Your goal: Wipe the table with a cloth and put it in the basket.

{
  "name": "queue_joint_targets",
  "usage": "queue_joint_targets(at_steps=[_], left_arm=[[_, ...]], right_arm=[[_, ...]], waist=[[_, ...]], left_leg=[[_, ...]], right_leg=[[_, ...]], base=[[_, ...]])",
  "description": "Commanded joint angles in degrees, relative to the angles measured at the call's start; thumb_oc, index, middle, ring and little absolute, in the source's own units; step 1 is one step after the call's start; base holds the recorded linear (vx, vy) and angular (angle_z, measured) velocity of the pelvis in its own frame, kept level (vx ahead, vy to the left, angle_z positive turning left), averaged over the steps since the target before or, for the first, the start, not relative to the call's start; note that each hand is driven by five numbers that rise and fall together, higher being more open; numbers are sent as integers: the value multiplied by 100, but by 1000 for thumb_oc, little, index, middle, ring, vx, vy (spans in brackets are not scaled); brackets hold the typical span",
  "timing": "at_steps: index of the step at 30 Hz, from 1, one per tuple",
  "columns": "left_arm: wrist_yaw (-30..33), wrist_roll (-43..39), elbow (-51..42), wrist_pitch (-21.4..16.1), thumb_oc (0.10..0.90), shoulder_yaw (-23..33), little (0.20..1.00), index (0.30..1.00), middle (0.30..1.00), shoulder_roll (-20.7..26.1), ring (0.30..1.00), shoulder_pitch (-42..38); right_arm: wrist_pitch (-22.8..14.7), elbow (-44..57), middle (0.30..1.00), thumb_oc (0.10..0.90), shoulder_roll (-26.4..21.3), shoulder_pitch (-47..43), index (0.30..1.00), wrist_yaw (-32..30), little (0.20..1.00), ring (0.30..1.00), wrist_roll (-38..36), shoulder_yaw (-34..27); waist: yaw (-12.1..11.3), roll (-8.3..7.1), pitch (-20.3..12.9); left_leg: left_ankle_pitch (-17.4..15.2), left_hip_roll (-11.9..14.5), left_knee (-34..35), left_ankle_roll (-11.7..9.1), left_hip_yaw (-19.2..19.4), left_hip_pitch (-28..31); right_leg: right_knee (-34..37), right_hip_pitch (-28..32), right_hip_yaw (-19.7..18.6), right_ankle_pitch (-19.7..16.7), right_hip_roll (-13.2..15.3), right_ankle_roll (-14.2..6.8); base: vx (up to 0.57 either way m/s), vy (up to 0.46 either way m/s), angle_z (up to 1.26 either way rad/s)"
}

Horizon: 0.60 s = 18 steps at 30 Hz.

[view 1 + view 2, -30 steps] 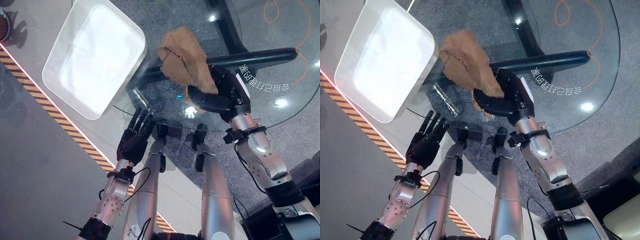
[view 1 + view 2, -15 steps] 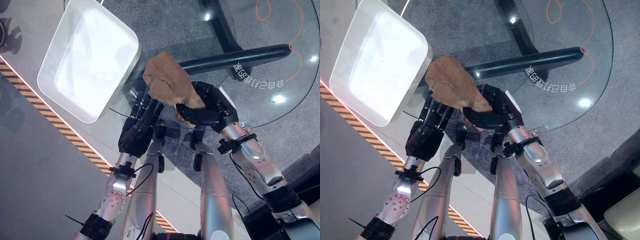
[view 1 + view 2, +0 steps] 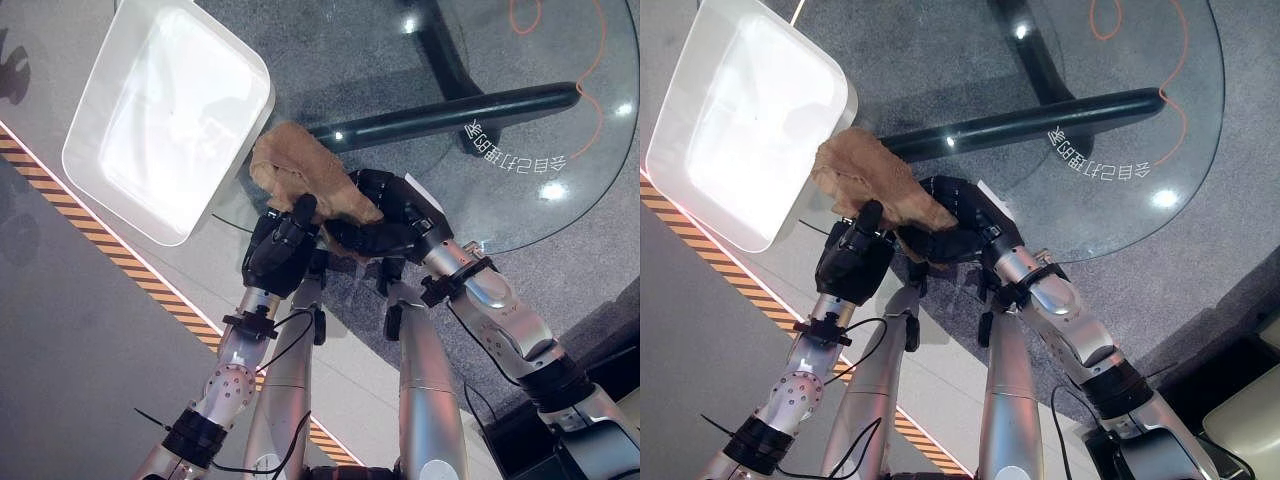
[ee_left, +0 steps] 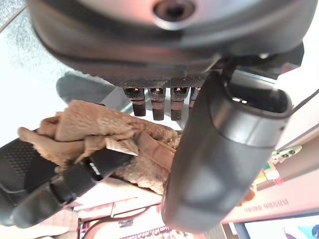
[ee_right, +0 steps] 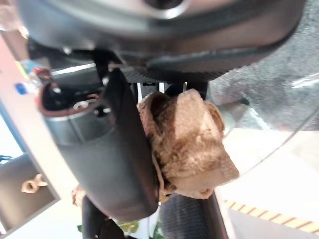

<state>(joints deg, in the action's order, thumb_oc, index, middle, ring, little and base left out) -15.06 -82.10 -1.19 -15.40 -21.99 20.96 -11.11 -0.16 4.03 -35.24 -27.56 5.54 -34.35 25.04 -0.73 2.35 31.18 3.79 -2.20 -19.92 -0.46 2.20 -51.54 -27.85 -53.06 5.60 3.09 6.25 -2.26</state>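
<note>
**Both hands on the cloth at the near edge of the glass tabletop**

Left eye view: the brown cloth (image 3: 305, 178) was bunched up at the near rim of the round glass tabletop (image 3: 520, 120), just beside the corner of the white basket (image 3: 165, 115), which hung partly off the tabletop's left side. The right hand (image 3: 385, 215) had its fingers curled round the cloth's right end. The left hand (image 3: 280, 250) came up from below with its thumb poking up against the cloth's lower edge. A dark bar of the table base (image 3: 450, 105) showed through the glass, and an orange cord (image 3: 590, 50) looped on the grey carpet underneath. A yellow-and-black striped line (image 3: 120, 265) ran along the floor.

Right eye view: same deal from a slightly different spot, with the cloth (image 3: 870, 180) touching the basket's near corner (image 3: 835, 110) and sandwiched between the left hand (image 3: 855, 260) and the right hand (image 3: 955, 215).

Left wrist view: the left hand's (image 4: 219, 144) fingers (image 4: 157, 102) were still open by the cloth (image 4: 99, 129) with the thumb alongside, so it wasn't gripping it yet. The right hand's dark fingers (image 4: 60, 184) were wrapped round the same bundle from the other side.

Right wrist view: the right hand (image 5: 109, 154) had a wad of cloth (image 5: 192, 144) pinched tight between thumb and fingers, over the tabletop's edge.
</note>
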Motion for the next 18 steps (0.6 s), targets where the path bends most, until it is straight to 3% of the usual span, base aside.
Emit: queue_joint_targets(at_steps=[1, 6, 9, 10, 12, 13, 16, 18], left_arm=[[-259, 137, -736, -233, 800, -34, 900, 900, 900, 30, 900, 26], [-315, 95, -815, -258, 800, -40, 900, 900, 900, 92, 900, 47], [-276, 72, -865, -277, 800, -99, 900, 900, 900, 129, 900, 41], [-268, 69, -871, -281, 800, -153, 900, 900, 900, 128, 900, 145], [-249, 56, -868, -274, 800, -150, 900, 900, 900, 130, 900, 16], [-216, 84, -876, -269, 800, -229, 900, 900, 900, 114, 900, 106], [-207, 74, -909, -293, 800, -250, 900, 900, 900, 68, 900, 94], [-233, 25, -909, -391, 100, -193, 200, 300, 300, 52, 300, -35]], right_arm=[[-171, 1300, 300, 100, -23, -340, 300, 765, 200, 300, 486, 454], [140, 1187, 300, 100, -272, -389, 300, 755, 200, 300, 1216, 764], [124, 1164, 300, 100, -383, -447, 300, 713, 200, 300, 1116, 906], [105, 1155, 300, 100, -355, -349, 300, 708, 200, 300, 1092, 945], [66, 1155, 300, 100, -329, -491, 300, 647, 200, 300, 1073, 970], [49, 1139, 300, 100, -267, -437, 300, 555, 200, 300, 1070, 1021], [38, 1158, 300, 100, -230, -487, 300, 420, 200, 300, 1007, 1048], [54, 1133, 300, 100, -192, -614, 300, 367, 200, 300, 1022, 1018]], waist=[[-48, 72, -139], [-84, 77, -139], [-98, 81, -139], [-112, 91, -139], [-103, 88, -139], [-122, 103, -139], [-124, 105, -139], [-113, 103, -139]], left_leg=[[-499, -409, -193, 214, 42, 205], [-464, -431, -151, 201, 29, 204], [-456, -436, -155, 204, 24, 198], [-624, -434, -179, 191, -2, 402], [-453, -442, -166, 202, 19, 177], [-620, -441, -199, 189, -7, 373], [-626, -444, -212, 192, -2, 375], [-455, -460, -186, 213, 22, 171]], right_leg=[[616, 188, 22, -425, -304, -196], [669, 206, 62, -439, -288, -195], [655, 201, 84, -433, -283, -190], [598, 382, 69, -267, -299, -219], [646, 181, 85, -426, -283, -185], [580, 355, 65, -262, -300, -215], [574, 357, 61, -257, -300, -217], [623, 165, 80, -420, -294, -178]], base=[[0, 0, 0], [0, 0, 0], [23, 1, 4], [9, 1, 4], [6, 0, 6], [54, 3, 5], [5, 2, 1], [-43, 3, -1]])
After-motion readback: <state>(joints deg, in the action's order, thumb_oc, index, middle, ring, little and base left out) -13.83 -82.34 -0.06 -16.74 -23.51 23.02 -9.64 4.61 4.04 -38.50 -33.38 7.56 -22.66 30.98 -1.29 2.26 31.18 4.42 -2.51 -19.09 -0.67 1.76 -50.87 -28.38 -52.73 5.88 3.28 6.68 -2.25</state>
